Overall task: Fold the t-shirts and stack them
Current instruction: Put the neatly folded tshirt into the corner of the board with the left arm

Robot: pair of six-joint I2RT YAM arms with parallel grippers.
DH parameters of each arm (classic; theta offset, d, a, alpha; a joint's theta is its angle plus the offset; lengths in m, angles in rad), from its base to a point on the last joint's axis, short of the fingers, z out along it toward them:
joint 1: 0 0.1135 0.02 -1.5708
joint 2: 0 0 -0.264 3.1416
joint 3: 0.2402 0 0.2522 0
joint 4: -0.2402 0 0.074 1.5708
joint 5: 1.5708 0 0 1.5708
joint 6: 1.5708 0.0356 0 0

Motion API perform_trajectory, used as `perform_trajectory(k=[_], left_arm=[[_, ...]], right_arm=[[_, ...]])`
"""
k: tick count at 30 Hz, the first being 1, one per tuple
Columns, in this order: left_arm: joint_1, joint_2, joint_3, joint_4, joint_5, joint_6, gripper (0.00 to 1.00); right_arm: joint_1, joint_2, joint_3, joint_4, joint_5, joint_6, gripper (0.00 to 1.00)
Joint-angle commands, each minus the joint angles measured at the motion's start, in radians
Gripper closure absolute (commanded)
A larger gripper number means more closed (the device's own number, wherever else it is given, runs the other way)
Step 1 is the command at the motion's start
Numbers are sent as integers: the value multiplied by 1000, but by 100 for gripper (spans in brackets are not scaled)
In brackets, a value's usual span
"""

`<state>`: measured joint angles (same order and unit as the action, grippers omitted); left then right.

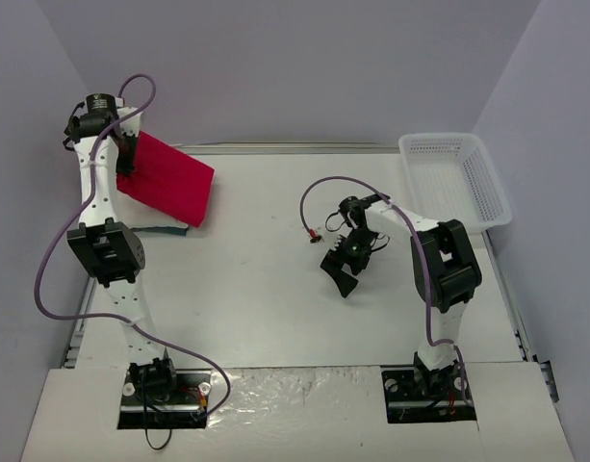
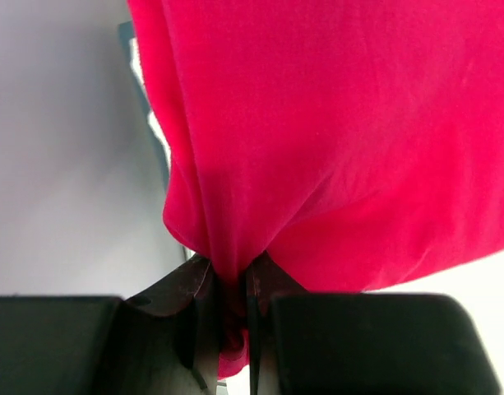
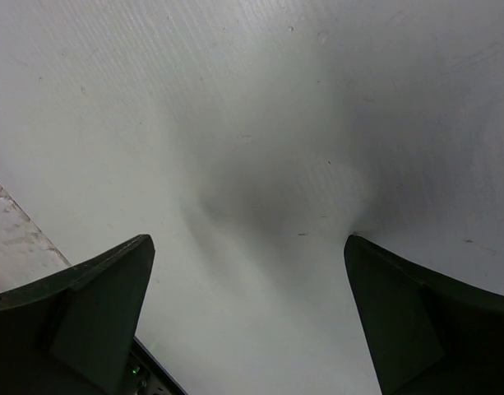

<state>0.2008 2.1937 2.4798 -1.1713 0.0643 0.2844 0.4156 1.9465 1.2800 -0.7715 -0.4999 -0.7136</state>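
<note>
My left gripper (image 2: pixel 231 284) is clenching a bunched edge of the red t-shirt (image 2: pixel 342 140); I am holding it raised at the table's (image 1: pixel 266 298) far left corner, so the cloth is sloping down as one flat panel; its lower edge is resting on a teal-edged layer (image 1: pixel 171 228) that I cannot identify; my right gripper (image 3: pixel 247 247) is hovering splayed and empty over bare table, probably to stay clear; the basket (image 1: pixel 453 178) is sitting at the far right.
</note>
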Motion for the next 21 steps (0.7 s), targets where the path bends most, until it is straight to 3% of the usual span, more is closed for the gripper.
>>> perform_trajectory(k=[1, 6, 8, 13, 16, 21], left_arm=[[46, -46, 28, 55, -15, 24, 98], [66, -32, 4, 79, -17, 32, 97], [69, -31, -39, 96, -5, 42, 75], [72, -69, -171, 221, -105, 24, 33], [75, -130, -269, 330, -162, 21, 25], [75, -218, -308, 375, -208, 22, 22]], right_arm=[[17, 164, -97, 55, 34, -24, 0], [17, 183, -94, 55, 43, -21, 0], [17, 190, -94, 54, 44, -18, 0], [12, 190, -102, 55, 57, -17, 0], [8, 184, -105, 55, 55, -18, 0], [5, 172, -111, 52, 52, -20, 0]])
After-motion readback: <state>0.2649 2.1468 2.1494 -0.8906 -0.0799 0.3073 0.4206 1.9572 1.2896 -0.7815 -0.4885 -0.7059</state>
